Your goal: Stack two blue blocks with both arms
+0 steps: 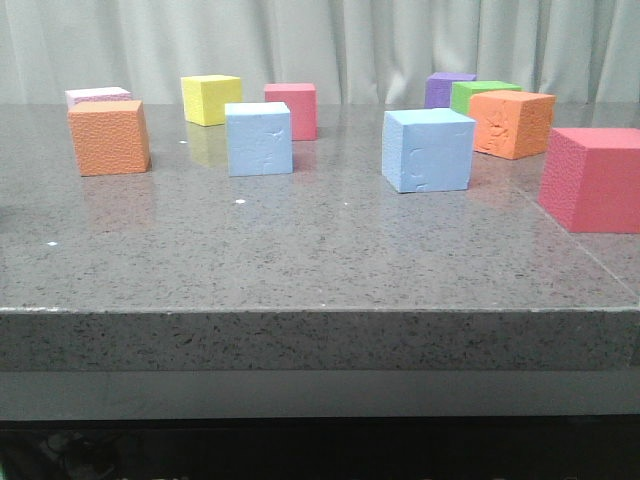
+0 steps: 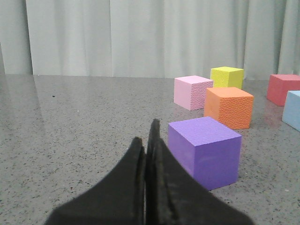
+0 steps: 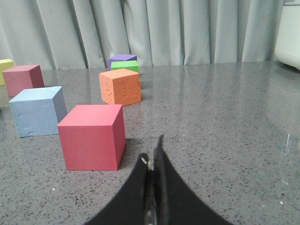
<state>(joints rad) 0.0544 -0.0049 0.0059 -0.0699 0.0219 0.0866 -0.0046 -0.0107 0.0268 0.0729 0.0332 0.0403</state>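
Observation:
Two pale blue blocks stand apart on the grey table: one left of centre [image 1: 258,138], the other right of centre [image 1: 428,150]. Neither arm shows in the front view. In the left wrist view my left gripper [image 2: 149,140] is shut with nothing in it, low over the table, and a blue block [image 2: 293,108] shows at the frame's edge, far from the fingers. My right gripper [image 3: 153,152] is likewise shut and empty, and a blue block [image 3: 38,110] sits well ahead of it, behind a red cube [image 3: 92,136].
A purple cube [image 2: 204,150] stands close beside the left fingers. Other cubes are scattered around: orange [image 1: 108,137], pink [image 1: 97,97], yellow [image 1: 210,99], red [image 1: 292,108], purple [image 1: 448,88], green [image 1: 483,95], orange [image 1: 510,122], and a big red one [image 1: 592,178]. A curtain hangs behind.

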